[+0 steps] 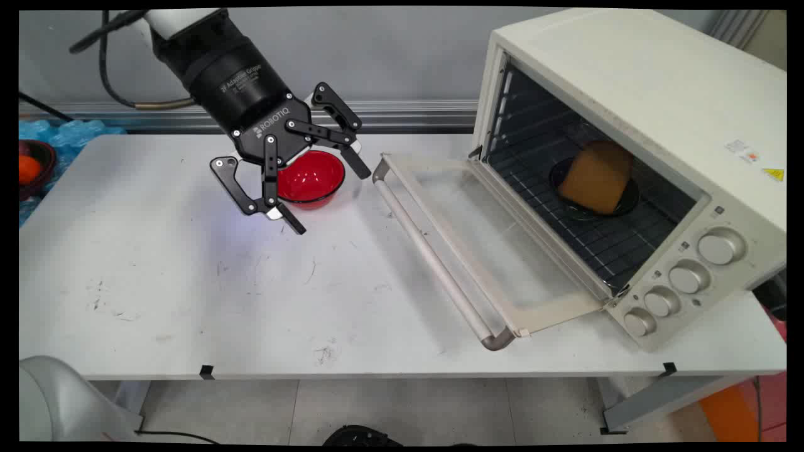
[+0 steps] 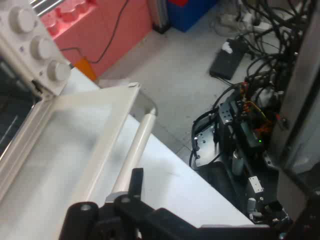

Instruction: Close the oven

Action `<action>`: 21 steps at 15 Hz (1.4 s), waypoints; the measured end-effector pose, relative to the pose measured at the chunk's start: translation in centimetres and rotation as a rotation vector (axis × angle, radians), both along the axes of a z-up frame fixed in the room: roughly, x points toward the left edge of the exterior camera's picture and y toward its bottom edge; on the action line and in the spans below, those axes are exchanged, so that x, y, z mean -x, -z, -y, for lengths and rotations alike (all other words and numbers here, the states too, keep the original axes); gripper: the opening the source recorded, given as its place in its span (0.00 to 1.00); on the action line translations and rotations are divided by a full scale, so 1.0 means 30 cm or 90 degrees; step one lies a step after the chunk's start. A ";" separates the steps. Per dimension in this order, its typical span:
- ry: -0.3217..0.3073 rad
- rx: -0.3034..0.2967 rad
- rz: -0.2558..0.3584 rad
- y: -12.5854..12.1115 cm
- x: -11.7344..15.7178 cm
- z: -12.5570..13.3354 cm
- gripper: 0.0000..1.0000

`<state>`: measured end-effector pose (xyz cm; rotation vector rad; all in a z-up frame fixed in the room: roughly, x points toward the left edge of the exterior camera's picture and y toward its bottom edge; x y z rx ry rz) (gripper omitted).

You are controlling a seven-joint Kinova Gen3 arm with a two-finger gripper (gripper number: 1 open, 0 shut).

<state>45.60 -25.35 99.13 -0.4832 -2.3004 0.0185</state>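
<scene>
Here, my gripper hangs empty, fingers spread wide, above the table.
The oven stands at the right, door down, bread inside; the red bowl sits just behind my fingers.

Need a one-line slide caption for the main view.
Open gripper hovering in front of a red bowl, beside a toaster oven with its door down and bread on a dark plate inside.
</scene>
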 end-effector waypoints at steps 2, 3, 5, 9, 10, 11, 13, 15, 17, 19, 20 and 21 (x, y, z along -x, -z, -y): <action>-0.033 -0.014 0.002 -0.002 -0.007 0.003 1.00; -0.049 -0.020 0.002 -0.003 -0.009 0.003 1.00; -0.103 -0.048 0.004 -0.004 -0.018 0.001 1.00; -0.197 -0.100 0.012 0.018 -0.031 0.003 1.00; -0.220 -0.110 0.015 0.027 -0.033 0.003 1.00; -0.247 -0.121 0.018 0.036 -0.037 0.000 1.00; -0.306 -0.144 0.023 0.062 -0.039 -0.006 1.00; -0.364 -0.164 0.026 0.092 -0.034 -0.011 1.00; -0.421 -0.178 0.027 0.128 -0.023 -0.014 1.00; -0.466 -0.185 0.029 0.164 -0.010 -0.016 1.00; -0.485 -0.186 0.029 0.182 -0.004 -0.016 1.00; -0.505 -0.187 0.030 0.204 0.004 -0.015 1.00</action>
